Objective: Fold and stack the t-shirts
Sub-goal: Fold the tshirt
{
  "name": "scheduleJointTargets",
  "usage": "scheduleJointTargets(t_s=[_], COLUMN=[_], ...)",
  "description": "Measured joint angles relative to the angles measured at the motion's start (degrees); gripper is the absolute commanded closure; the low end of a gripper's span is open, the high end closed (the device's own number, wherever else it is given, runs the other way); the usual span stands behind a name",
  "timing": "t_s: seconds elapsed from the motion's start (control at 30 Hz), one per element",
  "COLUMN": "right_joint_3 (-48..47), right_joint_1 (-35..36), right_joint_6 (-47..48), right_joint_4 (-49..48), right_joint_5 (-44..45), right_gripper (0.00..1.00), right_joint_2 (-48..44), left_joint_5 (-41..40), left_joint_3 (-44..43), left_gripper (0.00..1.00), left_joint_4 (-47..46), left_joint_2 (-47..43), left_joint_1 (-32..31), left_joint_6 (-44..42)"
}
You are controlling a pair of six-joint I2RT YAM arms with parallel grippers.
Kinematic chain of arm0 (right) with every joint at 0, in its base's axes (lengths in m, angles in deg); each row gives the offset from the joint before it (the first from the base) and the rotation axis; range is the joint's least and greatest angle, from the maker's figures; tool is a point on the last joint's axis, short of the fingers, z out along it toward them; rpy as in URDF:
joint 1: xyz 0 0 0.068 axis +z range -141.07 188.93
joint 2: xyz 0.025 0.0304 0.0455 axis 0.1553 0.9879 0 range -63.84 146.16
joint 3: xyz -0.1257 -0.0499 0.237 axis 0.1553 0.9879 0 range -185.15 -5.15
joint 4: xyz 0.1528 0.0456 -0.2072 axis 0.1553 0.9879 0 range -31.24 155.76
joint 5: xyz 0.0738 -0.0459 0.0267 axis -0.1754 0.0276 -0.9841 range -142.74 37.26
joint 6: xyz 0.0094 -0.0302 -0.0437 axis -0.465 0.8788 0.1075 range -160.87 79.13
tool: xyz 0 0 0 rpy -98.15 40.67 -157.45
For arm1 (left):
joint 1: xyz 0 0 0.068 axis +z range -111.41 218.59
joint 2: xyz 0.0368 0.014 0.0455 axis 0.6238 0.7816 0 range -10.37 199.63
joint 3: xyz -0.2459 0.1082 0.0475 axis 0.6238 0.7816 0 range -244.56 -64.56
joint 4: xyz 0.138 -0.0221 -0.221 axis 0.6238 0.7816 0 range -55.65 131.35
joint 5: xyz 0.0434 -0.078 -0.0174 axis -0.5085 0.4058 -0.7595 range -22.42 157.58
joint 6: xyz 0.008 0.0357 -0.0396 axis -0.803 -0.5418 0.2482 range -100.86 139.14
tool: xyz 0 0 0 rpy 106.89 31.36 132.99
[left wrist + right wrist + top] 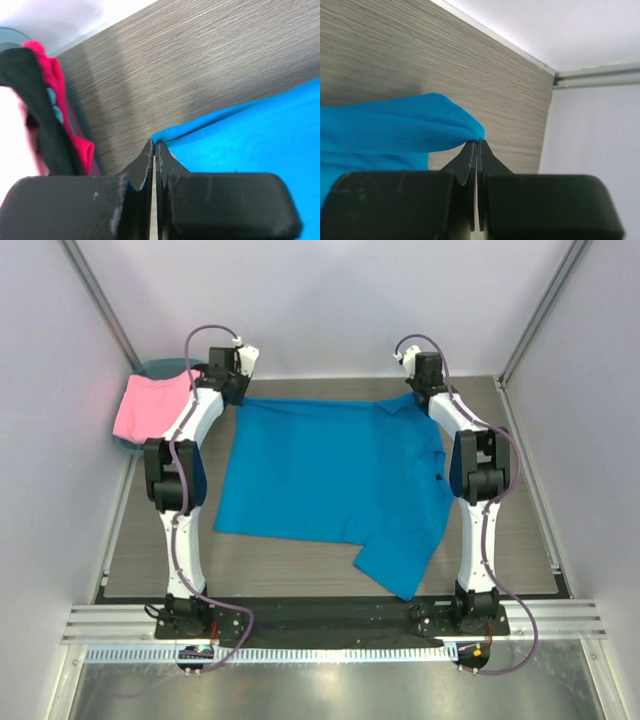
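Observation:
A blue t-shirt [330,480] lies spread on the wood-grain table, with one sleeve folded out toward the near right. My left gripper [236,390] is at its far left corner and my right gripper [422,390] at its far right corner. In the left wrist view the gripper [153,145] is shut, with the shirt's corner [250,135] at its tips, raised a little off the table. In the right wrist view the gripper [479,142] is shut on a pinched fold of the blue shirt [385,130], raised a little off the table.
A teal basket [165,368] at the far left holds a pink t-shirt [148,405]. In the left wrist view it shows pink cloth [55,75] and a black garment [30,85]. White walls enclose the table on three sides.

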Motion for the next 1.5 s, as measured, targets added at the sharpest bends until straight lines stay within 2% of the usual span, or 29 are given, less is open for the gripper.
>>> scheduleJointTargets(t_s=[0.27, 0.53, 0.97, 1.3, 1.5], right_joint_3=[10.12, 23.34, 39.28, 44.59, 48.43], right_joint_1=[0.07, 1.03, 2.60, 2.62, 2.67], right_joint_6=[-1.01, -2.16, -5.27, -9.18, -12.81], right_joint_4=[1.70, 4.85, 10.08, 13.57, 16.22], right_joint_5=[-0.13, -0.72, -1.88, -4.68, -7.65], right_gripper=[0.99, 0.99, 0.99, 0.99, 0.99], right_joint_2=[-13.55, -26.18, -41.83, -48.06, -49.57], left_joint_5=[1.22, 2.21, 2.58, 2.56, 2.54], left_joint_3=[4.59, 13.97, 26.88, 35.76, 37.86], left_gripper=[1.00, 1.00, 1.00, 1.00, 1.00], left_joint_4=[0.04, 0.39, 0.22, 0.31, 0.55], left_joint_2=[-4.63, -10.73, -21.51, -26.91, -27.04], left_joint_1=[0.00, 0.00, 0.00, 0.00, 0.00], left_joint_6=[-0.09, -0.79, -1.31, -1.27, -1.27])
